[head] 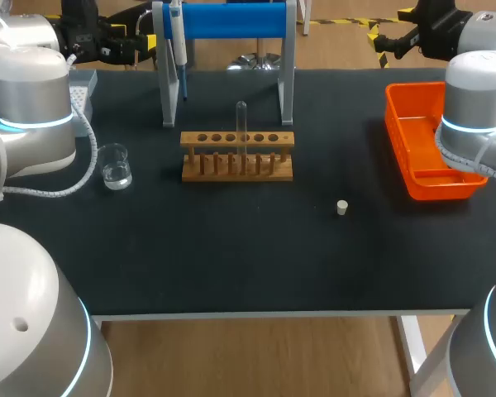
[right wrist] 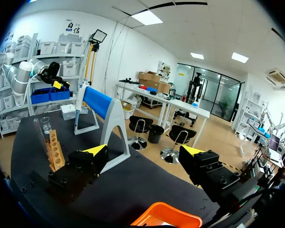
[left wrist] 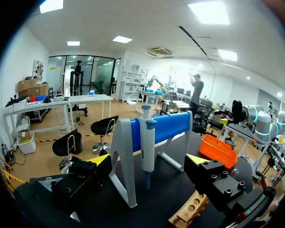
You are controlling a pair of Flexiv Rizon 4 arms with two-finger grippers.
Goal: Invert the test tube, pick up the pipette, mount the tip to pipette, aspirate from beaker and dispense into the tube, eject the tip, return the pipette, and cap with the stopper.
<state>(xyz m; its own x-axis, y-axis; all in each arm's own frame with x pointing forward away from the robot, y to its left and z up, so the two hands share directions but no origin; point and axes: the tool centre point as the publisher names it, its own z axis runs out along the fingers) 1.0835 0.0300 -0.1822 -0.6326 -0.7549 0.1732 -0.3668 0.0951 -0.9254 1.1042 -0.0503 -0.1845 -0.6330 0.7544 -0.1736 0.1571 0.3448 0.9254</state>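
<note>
nothing of your task looks begun. both arms, the left arm (head: 33,107) and the right arm (head: 479,107), sit back at the far corners of the desk (head: 231,265). the left jaws stand wide open and hold nothing, with the pipette hanging ahead of them. the right jaws are also wide open and empty.

one test tube (head: 241,124) stands upright in the one wooden rack (head: 237,169) near the middle of the desk. its top end looks rounded, so you probably have yet to turn it over. one pipette (head: 175,41) hangs on the one blue stand (head: 231,21) behind the rack, with no tip that i can make out. one beaker (head: 115,168) holding a little clear liquid sits well to the left of the rack. one small pale stopper (head: 342,208) lies alone to the right of the rack, nearer you, so the tube is uncapped. one orange tray (head: 394,136) sits at the right edge. one pale box (head: 83,87), likely the tips, shows partly behind the left arm.

every step is left: invert, pick up, mount, aspirate, dispense, eject, return, cap.
</note>
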